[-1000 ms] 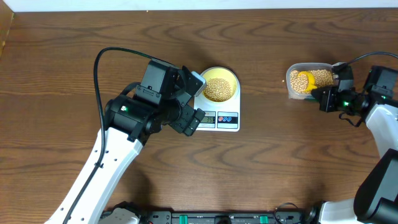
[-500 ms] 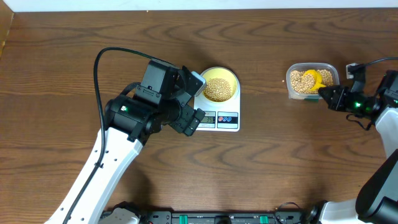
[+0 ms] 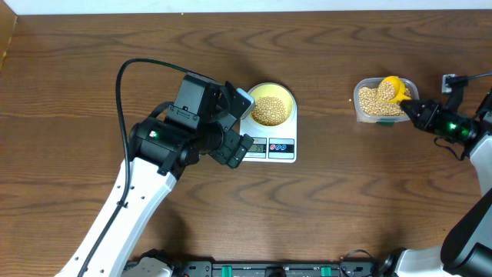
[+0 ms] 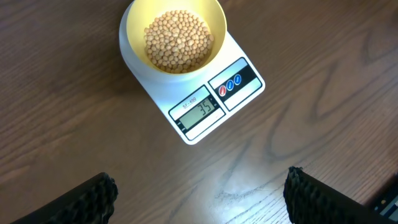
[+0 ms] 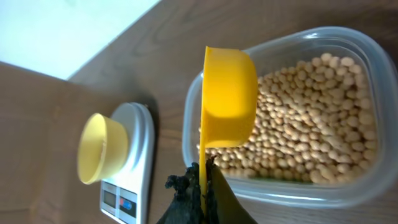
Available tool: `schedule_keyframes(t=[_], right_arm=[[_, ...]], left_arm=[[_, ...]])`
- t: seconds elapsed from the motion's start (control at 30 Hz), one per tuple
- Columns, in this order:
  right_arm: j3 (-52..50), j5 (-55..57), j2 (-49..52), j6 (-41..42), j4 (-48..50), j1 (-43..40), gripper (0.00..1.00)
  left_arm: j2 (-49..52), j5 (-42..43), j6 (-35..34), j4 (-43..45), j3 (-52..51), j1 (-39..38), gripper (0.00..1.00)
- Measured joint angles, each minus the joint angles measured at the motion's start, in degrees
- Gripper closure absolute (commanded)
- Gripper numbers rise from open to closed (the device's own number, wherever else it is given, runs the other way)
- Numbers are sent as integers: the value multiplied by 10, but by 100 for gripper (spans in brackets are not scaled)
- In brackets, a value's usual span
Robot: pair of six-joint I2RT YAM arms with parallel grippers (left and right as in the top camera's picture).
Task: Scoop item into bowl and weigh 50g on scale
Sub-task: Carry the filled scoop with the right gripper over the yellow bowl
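A pale-yellow bowl (image 3: 272, 103) half full of tan beans (image 4: 179, 40) sits on the white scale (image 3: 269, 146), whose display (image 4: 199, 109) reads 35. My left gripper (image 4: 199, 198) is open and empty, hovering over the table in front of the scale. My right gripper (image 5: 205, 186) is shut on the handle of a bright yellow scoop (image 5: 229, 96). The scoop (image 3: 390, 89) carries beans over the clear tub (image 3: 361, 104), which is full of beans (image 5: 311, 124).
The brown wooden table (image 3: 346, 192) extends all around. The tub stands at the right, well apart from the scale. A black cable (image 3: 131, 69) loops over the left arm. The table's far edge (image 3: 246, 11) meets a white wall.
My right gripper has drawn back to the right and turned. The scoop has moved from the tub's left side to its right side and now sits up with beans in it. The left arm is still.
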Motion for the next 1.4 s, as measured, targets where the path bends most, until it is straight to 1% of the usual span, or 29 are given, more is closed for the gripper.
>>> schedule_keyframes(t=[0.17,0.37,0.5,0.7,1.03,1.2,1.4], right_arm=[[0,-27,0,56,4,0,99],[0,-69,0,94,4,3,99],[0,-81,0,117,12,22,99],[0,-88,0,139,51,76,99],[0,-81,0,216,129,187,99],[0,-62,0,240,139,236,99],[0,-26,0,249,142,283,99]], left_arm=[[0,0,0,0,0,0,12],[0,0,0,0,0,0,12],[0,0,0,0,0,0,12],[0,0,0,0,0,0,12],[0,0,0,0,0,0,12],[0,0,0,0,0,0,12],[0,0,0,0,0,0,12]])
